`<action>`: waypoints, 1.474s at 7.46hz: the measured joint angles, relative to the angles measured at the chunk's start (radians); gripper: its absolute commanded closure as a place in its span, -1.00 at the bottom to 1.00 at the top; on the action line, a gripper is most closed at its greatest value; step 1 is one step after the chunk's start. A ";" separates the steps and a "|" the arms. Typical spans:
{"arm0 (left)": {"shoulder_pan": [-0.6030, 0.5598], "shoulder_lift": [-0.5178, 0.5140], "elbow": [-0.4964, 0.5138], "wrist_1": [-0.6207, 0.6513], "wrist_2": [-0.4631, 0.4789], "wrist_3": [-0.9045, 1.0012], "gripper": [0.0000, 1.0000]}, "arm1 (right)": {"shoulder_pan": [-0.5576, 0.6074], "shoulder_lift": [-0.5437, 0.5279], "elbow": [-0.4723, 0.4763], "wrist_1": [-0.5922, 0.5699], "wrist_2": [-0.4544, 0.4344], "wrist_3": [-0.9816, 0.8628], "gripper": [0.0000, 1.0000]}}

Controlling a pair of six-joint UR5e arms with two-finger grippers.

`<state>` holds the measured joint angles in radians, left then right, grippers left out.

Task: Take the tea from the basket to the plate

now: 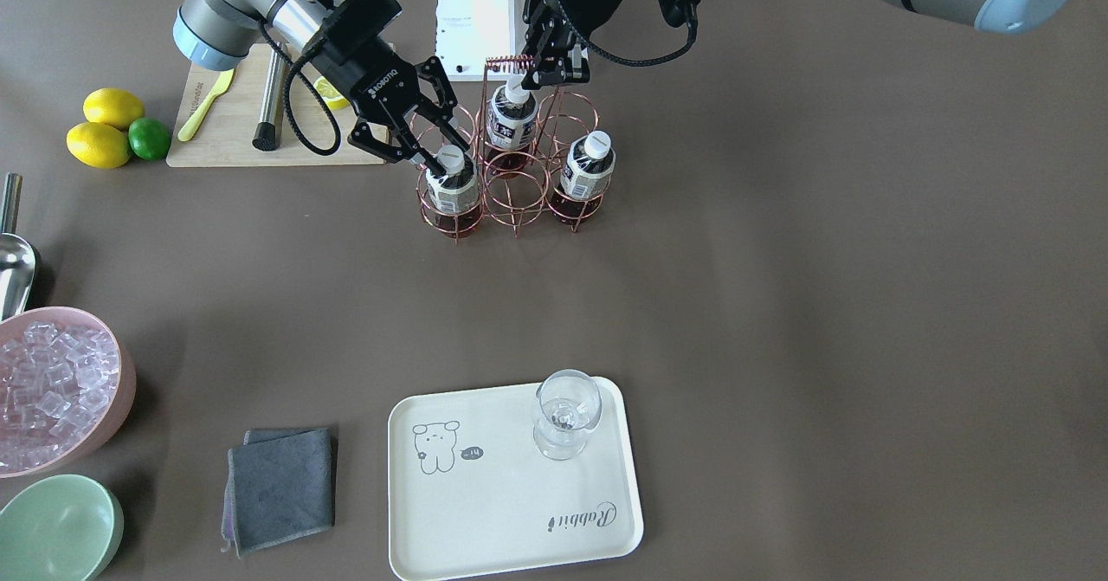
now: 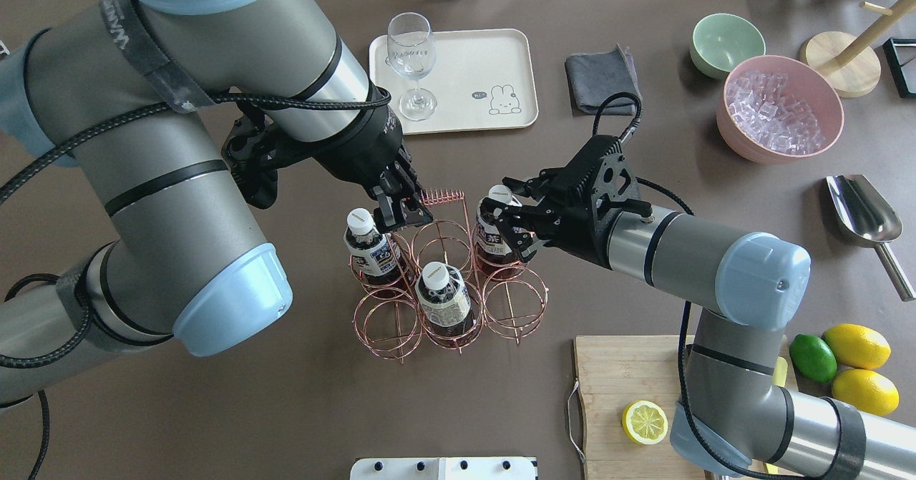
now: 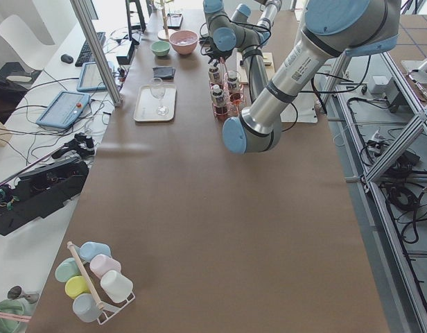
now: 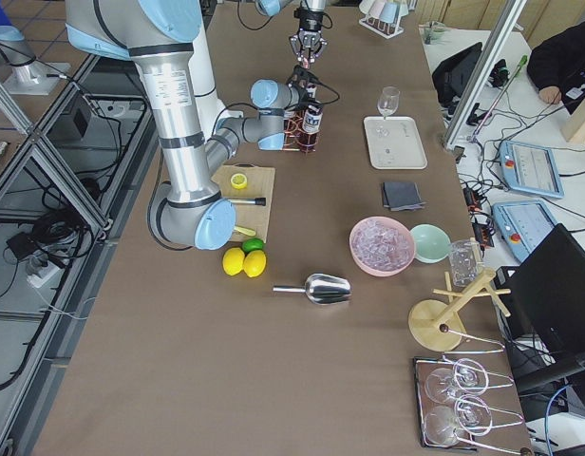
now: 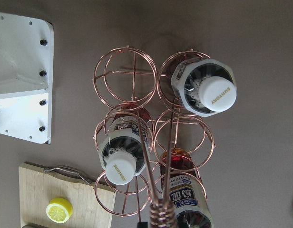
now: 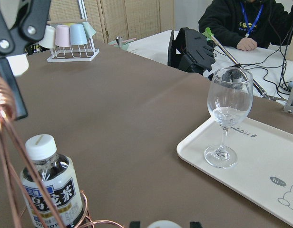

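Stood at the grasp step: straddled the tea (image 1: 453, 187), upright in a corner cell of the basket (image 2: 386, 322), with the right gripper (image 2: 504, 207) spread. Pinched the basket's handle with the left gripper (image 2: 404, 212). Likely needed closing, then a straight lift past ring rim and handle; left open table beyond the basket toward the plate (image 2: 486, 58).

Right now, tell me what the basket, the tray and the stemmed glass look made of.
Basket: thin metal wire, shiny rose-gold finish, likely plated; it glints. Tray: cream, matte, probably plastic or melamine; smooth rounded rim. Stemmed glass: clear glass by its sharp highlights, though clear plastic can't be excluded.
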<state>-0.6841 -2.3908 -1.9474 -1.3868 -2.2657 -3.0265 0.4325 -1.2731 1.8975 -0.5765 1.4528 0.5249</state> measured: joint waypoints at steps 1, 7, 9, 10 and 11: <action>0.000 0.001 0.000 0.000 0.000 0.001 1.00 | 0.000 0.001 -0.001 0.000 0.000 0.002 0.99; -0.009 0.002 0.004 -0.003 0.003 0.001 1.00 | 0.047 -0.004 0.060 -0.052 0.043 0.012 1.00; -0.014 0.003 0.004 -0.003 0.003 0.001 1.00 | 0.127 0.000 0.116 -0.129 0.140 0.034 1.00; -0.016 0.004 0.003 -0.003 0.002 0.001 1.00 | 0.170 0.013 0.142 -0.177 0.189 0.058 1.00; -0.018 0.006 0.002 -0.003 0.001 0.001 1.00 | 0.218 0.034 0.163 -0.226 0.238 0.082 1.00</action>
<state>-0.7024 -2.3852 -1.9454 -1.3897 -2.2643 -3.0259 0.6501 -1.2389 2.0606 -0.8030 1.6912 0.6067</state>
